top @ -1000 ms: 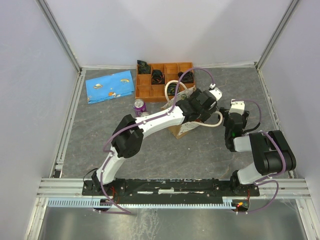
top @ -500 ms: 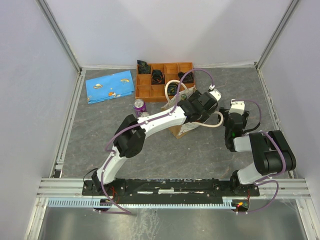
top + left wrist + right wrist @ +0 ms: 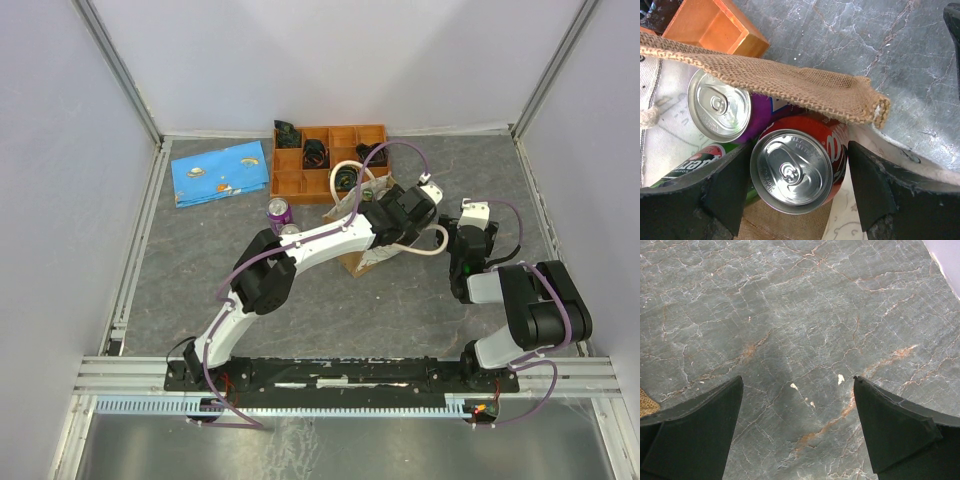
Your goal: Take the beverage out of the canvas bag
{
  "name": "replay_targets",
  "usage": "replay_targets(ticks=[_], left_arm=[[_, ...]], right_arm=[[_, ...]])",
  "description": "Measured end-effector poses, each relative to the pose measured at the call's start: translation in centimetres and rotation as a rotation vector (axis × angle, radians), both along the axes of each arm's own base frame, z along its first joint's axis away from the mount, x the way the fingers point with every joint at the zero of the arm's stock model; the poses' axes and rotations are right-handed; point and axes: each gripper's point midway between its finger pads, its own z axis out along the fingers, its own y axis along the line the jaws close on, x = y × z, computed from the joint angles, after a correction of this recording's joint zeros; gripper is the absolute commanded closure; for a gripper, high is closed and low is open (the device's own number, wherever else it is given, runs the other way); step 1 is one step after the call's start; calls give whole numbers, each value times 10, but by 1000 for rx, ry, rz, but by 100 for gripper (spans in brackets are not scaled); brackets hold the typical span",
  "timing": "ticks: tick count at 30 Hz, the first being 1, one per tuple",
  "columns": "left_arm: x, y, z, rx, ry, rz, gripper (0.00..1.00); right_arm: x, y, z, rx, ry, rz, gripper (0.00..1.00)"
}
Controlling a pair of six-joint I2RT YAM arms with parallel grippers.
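Observation:
The canvas bag [image 3: 362, 258] stands mid-table with cream rope handles [image 3: 345, 172]. My left gripper [image 3: 392, 208] reaches down into its mouth. In the left wrist view the burlap rim [image 3: 805, 87] crosses the top. Below it a red can [image 3: 799, 170] sits between my left fingers [image 3: 799, 150], and both pads are at its sides. A purple can [image 3: 719, 105] and a green can [image 3: 700, 164] lie beside it inside the bag. My right gripper [image 3: 474, 216] hangs open and empty over bare table [image 3: 798, 385] to the right of the bag.
An orange compartment tray [image 3: 296, 182] stands right behind the bag and shows in the left wrist view [image 3: 715, 25]. A purple can [image 3: 278, 211] stands on the table left of the bag. A blue packet [image 3: 220, 172] lies at the back left.
My left arm has dipped slightly at the bag. The right arm has not moved.

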Motion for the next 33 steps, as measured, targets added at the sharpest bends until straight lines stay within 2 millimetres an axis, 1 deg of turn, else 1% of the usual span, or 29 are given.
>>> replay_targets(ticks=[2,3,4,6,7,8,12,15,18,20,21,22,23,25,26,27,33], left_arm=[[0,0,0,-2,-1,0,28],[0,0,0,-2,-1,-1,33],[0,-1,0,-3,-2,0,36],[1,-1,1,-5,-4,0,39],[1,-1,1,-4,-4,1,38],[1,-1,1,-4,-5,1,35],[2,0,1,-4,-8,4,19],[3,0,1,-5,-14,9,17],[5,-1,-1,-12,-26,15,20],[6,-2,-2,-18,-33,17,28],[6,-2,-3,-21,-36,18,35],[7,-3,-3,-24,-37,18,46],[7,-4,-2,-29,-39,17,62],[7,-5,-1,-38,-39,13,85],[6,-5,-2,-40,-38,11,95],[6,-5,-2,-44,-37,10,97],[7,-4,-1,-55,-27,2,97]], right_arm=[[0,0,0,0,0,0,1],[0,0,0,0,0,0,1],[0,0,0,0,0,0,1],[0,0,0,0,0,0,1],[0,0,0,0,0,0,1],[0,0,0,0,0,0,1],[0,0,0,0,0,0,1],[0,0,0,0,0,0,1],[0,0,0,0,0,0,1],[0,0,0,0,0,0,1],[0,0,0,0,0,0,1],[0,0,0,0,0,0,1],[0,0,0,0,0,0,1],[0,0,0,0,0,0,1],[0,0,0,0,0,0,1],[0,0,0,0,0,0,1],[0,0,0,0,0,0,1]])
